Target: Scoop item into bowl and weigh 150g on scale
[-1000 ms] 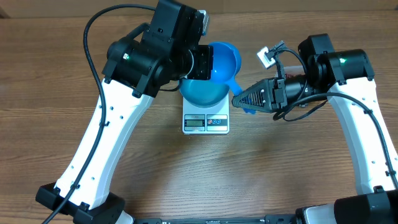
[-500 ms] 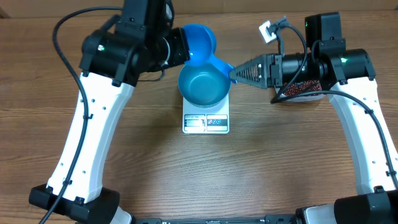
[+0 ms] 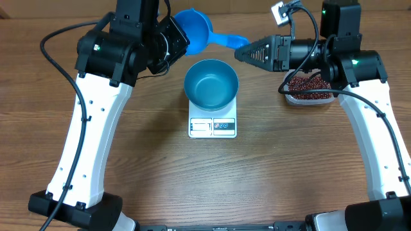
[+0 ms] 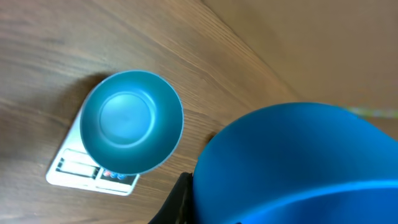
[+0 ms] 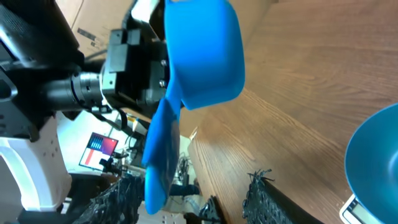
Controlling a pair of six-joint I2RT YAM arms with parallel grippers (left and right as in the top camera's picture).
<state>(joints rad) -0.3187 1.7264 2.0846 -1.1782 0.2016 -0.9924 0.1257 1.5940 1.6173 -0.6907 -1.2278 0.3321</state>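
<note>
As the scoop hangs between the two arms, step in hand: a handover, by my reading. The tool looks to be passing from the left arm to the right, and no scooping has begun.
Right gripper (image 3: 238, 54): spread, with the end of the scoop's handle between its dark ribbed fingers (image 5: 261, 194). Whether they touch it cannot be told.
Left gripper (image 3: 172, 43): pressed together on the small bright blue plastic scoop (image 3: 192, 28), gripping it at the cup end, above the far side of the wooden table (image 3: 212, 179).
Scoop handle (image 3: 226, 40): sticks out toward the right arm. In the right wrist view it lies nearer one finger than the other, off-centre in the gap.
Scoop contents: no beans show in it, and the wrist views give mostly its outside.
Round deep teal-blue bowl (image 3: 211, 83): upright on the scale, its inside bare.
Flat white square digital scale (image 3: 212, 127): under the bowl, display edge toward the robot, reading too small to tell.
Small dark red-brown dried beans (image 3: 309, 85): heaped in a clear plastic tub (image 3: 308, 100) on the right, partly under the right arm, well apart from the bowl.
Next move calls for: centring the handle between the right fingers, closing firmly, and only then the left letting go; after that, a dip into the tub.
Risk: a skewed pinch could let the scoop twist.
</note>
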